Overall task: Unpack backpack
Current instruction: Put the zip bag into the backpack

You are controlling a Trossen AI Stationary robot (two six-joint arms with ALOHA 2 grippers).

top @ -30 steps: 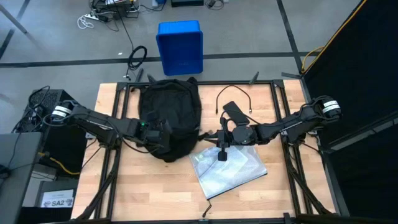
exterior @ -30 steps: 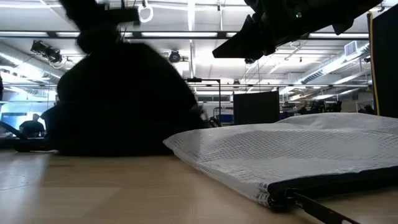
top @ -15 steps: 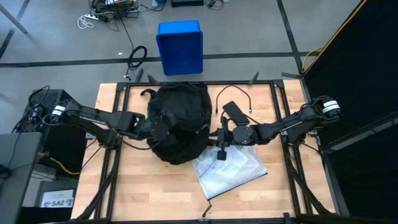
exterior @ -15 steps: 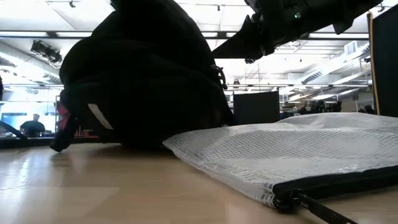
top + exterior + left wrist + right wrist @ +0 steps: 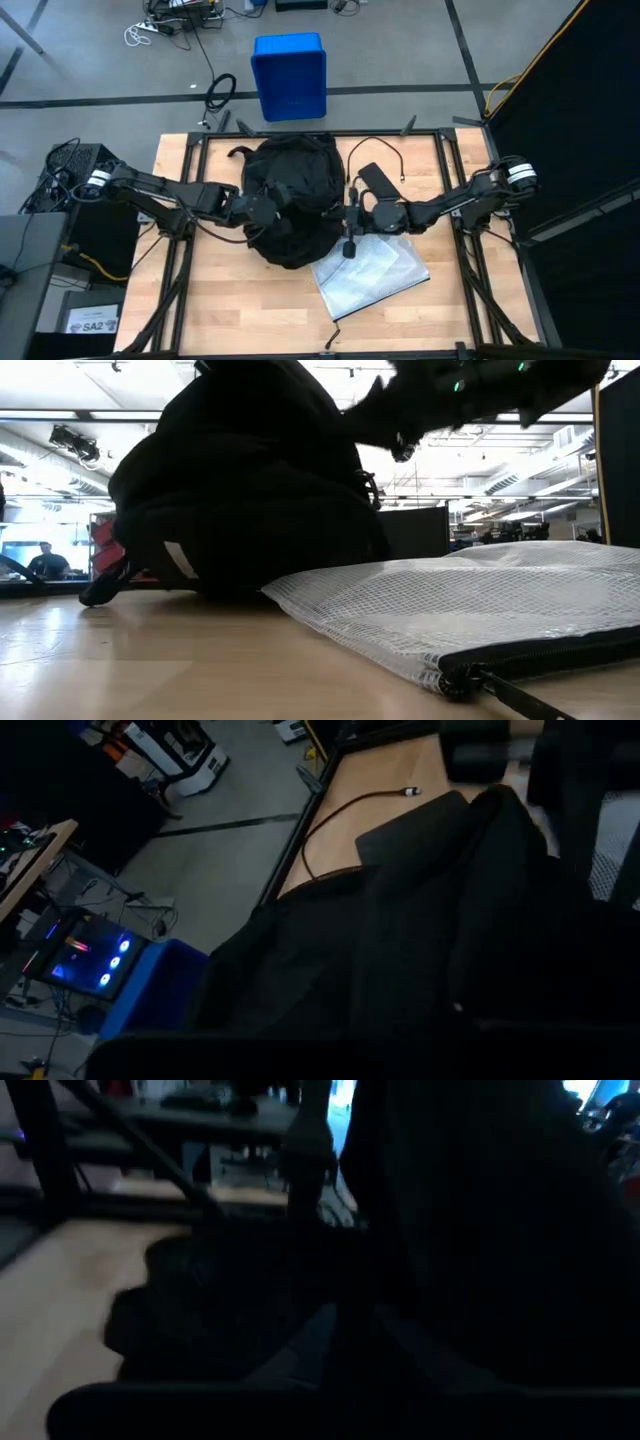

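Note:
The black backpack (image 5: pixel 292 195) stands bulged up in the middle of the table, its underside resting on the wood (image 5: pixel 230 585). A white strip (image 5: pixel 180 560) shows low on its near side. My left gripper (image 5: pixel 265 208) is at the backpack's left flank, shut in its fabric. My right gripper (image 5: pixel 350 213) hovers just off the backpack's right flank, above the far corner of a mesh pouch (image 5: pixel 370 268). Both wrist views are partly filled with dark backpack fabric (image 5: pixel 430 940). My left gripper has the backpack by fabric on its left side (image 5: pixel 274 204), coming almost level from the table's left. The black cloth hides the fingers, so the kind of hold does not show. That side is raised, while the pack's base stays on the table.
The clear mesh pouch with a black zipper edge (image 5: pixel 540 655) lies flat at the near right. A flat black item (image 5: pixel 375 180) and a thin cable (image 5: pixel 375 148) lie behind the right gripper. A blue bin (image 5: pixel 290 75) stands on the floor beyond the far edge.
My left gripper has risen and drawn the backpack's left side up with it. The pack has gone from lying slumped to standing bulged, and has shifted a little toward the right. My right gripper has edged toward the backpack.

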